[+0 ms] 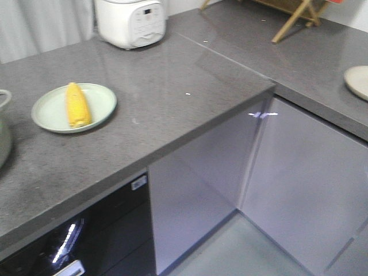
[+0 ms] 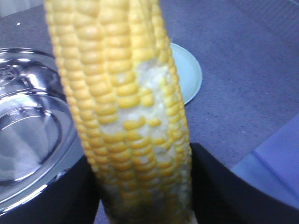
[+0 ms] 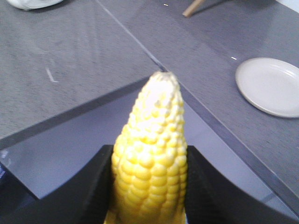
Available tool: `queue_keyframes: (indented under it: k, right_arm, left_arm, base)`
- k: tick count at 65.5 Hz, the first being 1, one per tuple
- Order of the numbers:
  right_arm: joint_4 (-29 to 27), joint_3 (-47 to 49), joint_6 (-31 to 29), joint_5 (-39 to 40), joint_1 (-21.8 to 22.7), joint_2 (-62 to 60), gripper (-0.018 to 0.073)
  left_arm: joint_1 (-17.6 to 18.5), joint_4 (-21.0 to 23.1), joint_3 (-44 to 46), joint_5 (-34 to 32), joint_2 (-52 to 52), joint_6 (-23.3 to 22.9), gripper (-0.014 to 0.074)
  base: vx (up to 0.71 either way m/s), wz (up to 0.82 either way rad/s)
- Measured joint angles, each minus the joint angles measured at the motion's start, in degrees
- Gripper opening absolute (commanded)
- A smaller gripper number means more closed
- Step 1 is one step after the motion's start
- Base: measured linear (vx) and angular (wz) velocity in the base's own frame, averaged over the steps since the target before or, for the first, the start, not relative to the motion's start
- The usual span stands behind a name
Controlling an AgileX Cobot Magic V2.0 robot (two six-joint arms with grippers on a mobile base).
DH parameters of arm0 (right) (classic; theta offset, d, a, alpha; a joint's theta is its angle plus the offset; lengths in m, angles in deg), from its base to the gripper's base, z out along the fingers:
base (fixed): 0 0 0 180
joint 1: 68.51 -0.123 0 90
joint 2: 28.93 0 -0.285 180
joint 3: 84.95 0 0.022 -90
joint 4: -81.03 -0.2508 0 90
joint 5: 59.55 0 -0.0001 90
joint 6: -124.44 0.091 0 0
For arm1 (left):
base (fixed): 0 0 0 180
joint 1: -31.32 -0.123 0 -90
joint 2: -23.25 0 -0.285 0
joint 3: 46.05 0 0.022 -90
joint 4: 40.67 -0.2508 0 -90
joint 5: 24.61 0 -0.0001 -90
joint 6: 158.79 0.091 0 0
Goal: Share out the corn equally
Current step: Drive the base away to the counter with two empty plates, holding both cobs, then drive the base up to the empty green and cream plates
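One corn cob (image 1: 77,104) lies on a pale green plate (image 1: 100,100) at the left of the grey counter in the front view. My left gripper (image 2: 145,186) is shut on a second corn cob (image 2: 121,102), which fills the left wrist view; that plate's edge (image 2: 191,77) shows behind it. My right gripper (image 3: 149,186) is shut on a third corn cob (image 3: 152,158), tip pointing away, above the counter corner. An empty white plate (image 3: 271,86) sits on the right counter, also in the front view as a plate edge (image 1: 359,80). Neither gripper shows in the front view.
A white rice cooker (image 1: 130,22) stands at the back. A steel pot stands left of my left gripper, and its edge (image 1: 3,132) shows at the far left of the front view. Wooden stand legs (image 1: 293,17) are at the back right. The counter edge (image 1: 213,123) drops to cabinets.
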Motion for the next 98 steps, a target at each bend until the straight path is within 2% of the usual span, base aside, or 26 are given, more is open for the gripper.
queue_keyframes:
  k: [52, 98]
  right_arm:
    - [0.0, 0.0, 0.0, 0.0, 0.0, 0.0, 0.0136]
    - [0.0, 0.0, 0.0, 0.0, 0.0, 0.0, 0.0136]
  left_arm:
    - [0.0, 0.1, 0.0, 0.0, 0.0, 0.0, 0.0108]
    - [0.0, 0.1, 0.0, 0.0, 0.0, 0.0, 0.0108]
  base:
    - [-0.07, -0.53]
    - [0.02, -0.15]
